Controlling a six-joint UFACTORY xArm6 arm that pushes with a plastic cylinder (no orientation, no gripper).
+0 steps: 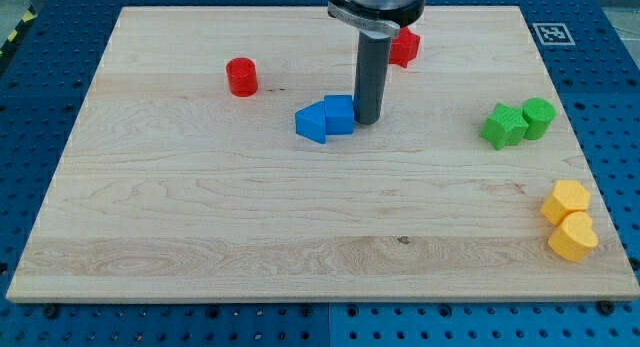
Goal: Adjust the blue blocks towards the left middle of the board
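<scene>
Two blue blocks sit touching each other a little above the board's middle: a wedge-like blue block [312,123] on the left and a blue cube [339,114] on the right. My tip [366,120] stands right against the blue cube's right side. The rod rises from there to the arm's mount at the view's top.
A red cylinder [241,76] stands at upper left. A red block [404,46] sits behind the rod at the top. A green star-like block [503,125] and a green cylinder [538,117] sit at the right. Two yellow blocks [566,201] [573,237] lie at lower right on the wooden board [200,237].
</scene>
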